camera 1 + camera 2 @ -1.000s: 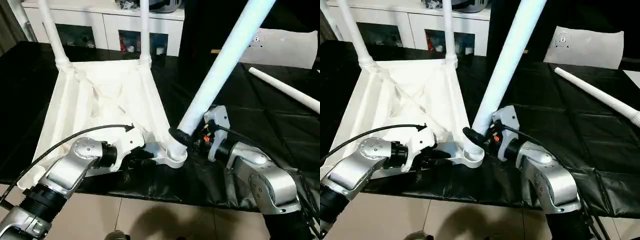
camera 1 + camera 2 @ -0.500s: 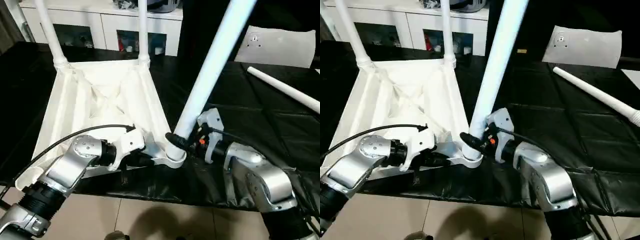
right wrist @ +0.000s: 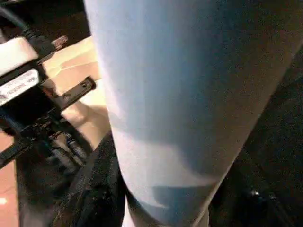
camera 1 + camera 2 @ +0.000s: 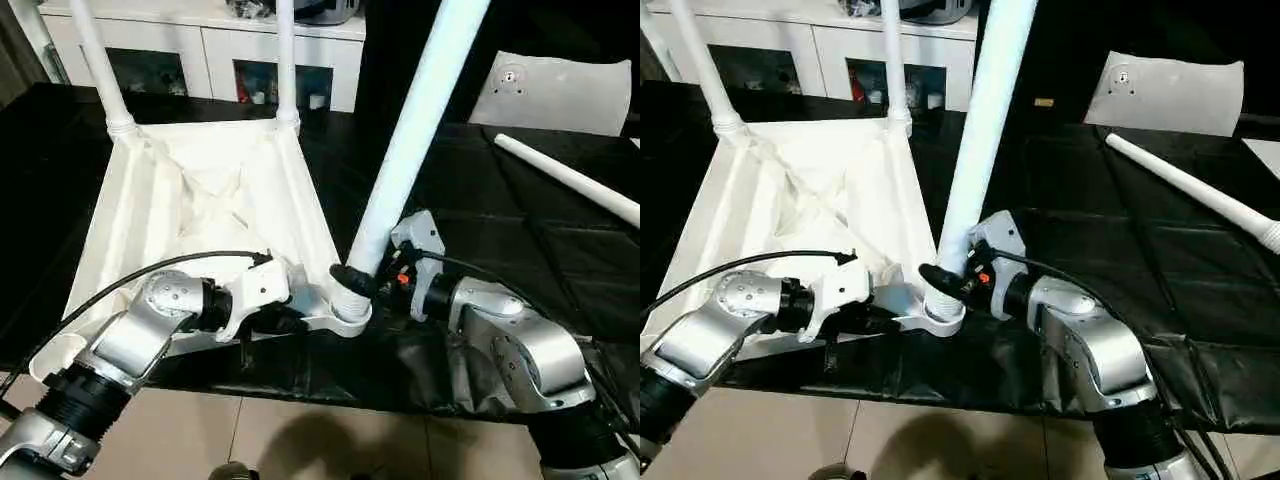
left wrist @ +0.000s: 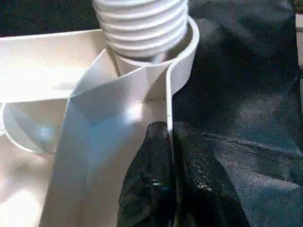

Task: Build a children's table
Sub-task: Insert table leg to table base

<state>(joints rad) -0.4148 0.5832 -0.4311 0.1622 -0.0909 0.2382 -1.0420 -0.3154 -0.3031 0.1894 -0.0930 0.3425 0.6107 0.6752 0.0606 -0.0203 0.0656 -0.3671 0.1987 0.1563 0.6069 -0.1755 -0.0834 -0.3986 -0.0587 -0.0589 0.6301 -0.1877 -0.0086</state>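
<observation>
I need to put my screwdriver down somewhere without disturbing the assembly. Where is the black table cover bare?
Bare black cover lies between the held leg and the loose leg, and nearer, right of the right pincer. The near tabletop corner is crowded, with the left pincer pinching its rim.

the tabletop point(image 4: 200, 200) is white with a ribbed pattern crossing its underside, and its corner socket point(image 5: 182, 56) is the same white. the leg point(image 4: 410, 140) standing in that socket is white with a faint bluish cast, ridged at its threaded end point(image 5: 142, 23). another leg point(image 4: 565, 178) lying on the black cloth point(image 4: 480, 230) is white. both forearms are silver, and the left gripper point(image 5: 173, 189) has black fingers point(image 5: 151, 179).
</observation>
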